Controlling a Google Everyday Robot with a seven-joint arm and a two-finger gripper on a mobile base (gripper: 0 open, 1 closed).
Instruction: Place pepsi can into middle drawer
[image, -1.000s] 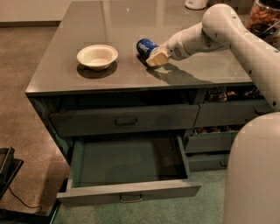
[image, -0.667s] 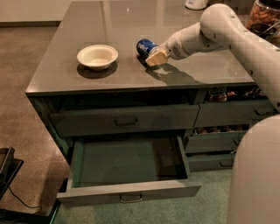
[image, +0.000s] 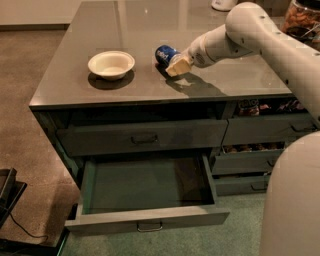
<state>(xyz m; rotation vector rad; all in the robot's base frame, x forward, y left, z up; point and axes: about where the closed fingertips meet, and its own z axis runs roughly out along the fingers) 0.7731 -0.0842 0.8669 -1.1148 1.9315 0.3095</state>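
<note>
The pepsi can (image: 164, 53) is blue and tilted on the grey countertop (image: 150, 30), right of centre. My gripper (image: 175, 62) comes in from the right and is shut on the pepsi can, with a cream finger (image: 180, 64) in front of it. The middle drawer (image: 145, 216) is pulled open below the counter's front, its pale loop handle at centre and its inside empty. The can is above and behind the drawer.
A cream bowl (image: 111, 64) sits on the counter to the left of the can. A closed taller drawer (image: 142, 138) with a dark handle lies above the open one. Narrower drawers (image: 250, 160) are at the right. My white body (image: 292, 200) fills the lower right.
</note>
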